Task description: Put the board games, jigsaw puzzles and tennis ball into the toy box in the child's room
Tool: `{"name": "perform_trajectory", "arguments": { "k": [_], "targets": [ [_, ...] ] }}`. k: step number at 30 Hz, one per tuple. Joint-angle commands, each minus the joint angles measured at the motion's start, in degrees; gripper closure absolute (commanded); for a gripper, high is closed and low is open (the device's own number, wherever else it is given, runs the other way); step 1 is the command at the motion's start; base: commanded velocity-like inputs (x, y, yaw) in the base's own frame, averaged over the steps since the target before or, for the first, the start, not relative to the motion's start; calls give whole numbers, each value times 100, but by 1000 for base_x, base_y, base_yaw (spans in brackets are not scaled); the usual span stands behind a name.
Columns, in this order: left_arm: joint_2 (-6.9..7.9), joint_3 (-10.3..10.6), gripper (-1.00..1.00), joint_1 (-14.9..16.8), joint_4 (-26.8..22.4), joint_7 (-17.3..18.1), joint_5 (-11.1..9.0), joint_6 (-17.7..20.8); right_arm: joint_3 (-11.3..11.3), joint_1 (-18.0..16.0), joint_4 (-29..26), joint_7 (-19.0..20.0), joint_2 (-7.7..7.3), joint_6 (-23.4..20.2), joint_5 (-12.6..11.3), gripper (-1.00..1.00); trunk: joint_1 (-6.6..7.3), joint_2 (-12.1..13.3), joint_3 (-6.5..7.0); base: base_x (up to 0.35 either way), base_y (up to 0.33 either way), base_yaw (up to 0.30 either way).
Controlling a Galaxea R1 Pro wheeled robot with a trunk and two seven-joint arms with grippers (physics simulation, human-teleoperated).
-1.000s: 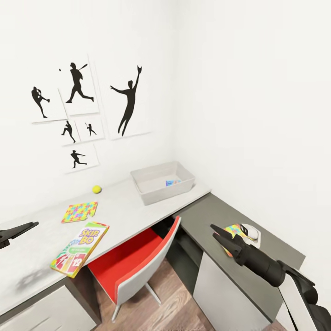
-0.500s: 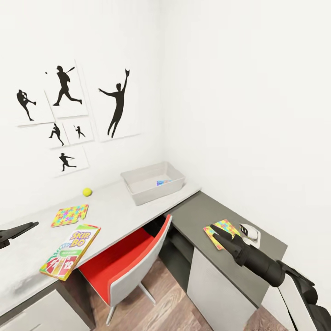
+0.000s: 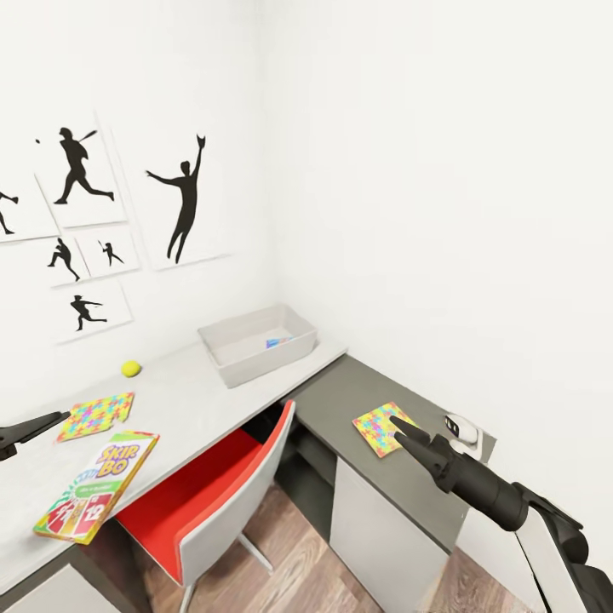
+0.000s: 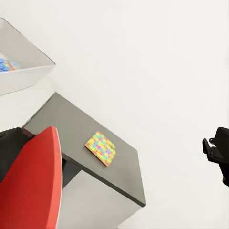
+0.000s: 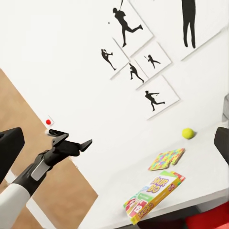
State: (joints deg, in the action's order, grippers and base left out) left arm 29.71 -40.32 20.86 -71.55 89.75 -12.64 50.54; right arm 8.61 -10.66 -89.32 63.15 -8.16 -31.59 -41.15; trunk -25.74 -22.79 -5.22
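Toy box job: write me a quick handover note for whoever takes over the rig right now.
Left gripper hangs over the table's left end, empty. Right gripper points at a jigsaw puzzle on the dark cabinet, not holding it. How far either gripper is open is unclear.
On the table: second jigsaw, Skip-Bo game, tennis ball, toy box.
Done: something small and colourful lies in the box; I can't tell what.
Left: both jigsaws, Skip-Bo, ball, plus any games elsewhere.
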Motion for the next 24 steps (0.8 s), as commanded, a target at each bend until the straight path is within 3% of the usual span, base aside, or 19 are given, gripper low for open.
{"name": "perform_trajectory", "arguments": {
  "k": [1,24],
  "targets": [
    [8,-8,-100,2,-1,25,5,65,0,-6,1,4,-1,-45,-32,-100,-4,-12,-6,0,0,-211],
    [80,-103,-100,-20,1,25,-1,123,9,-6,-7,37,-1,-43,-33,-100,-4,-12,151,0,0,-212]
  ]
}}
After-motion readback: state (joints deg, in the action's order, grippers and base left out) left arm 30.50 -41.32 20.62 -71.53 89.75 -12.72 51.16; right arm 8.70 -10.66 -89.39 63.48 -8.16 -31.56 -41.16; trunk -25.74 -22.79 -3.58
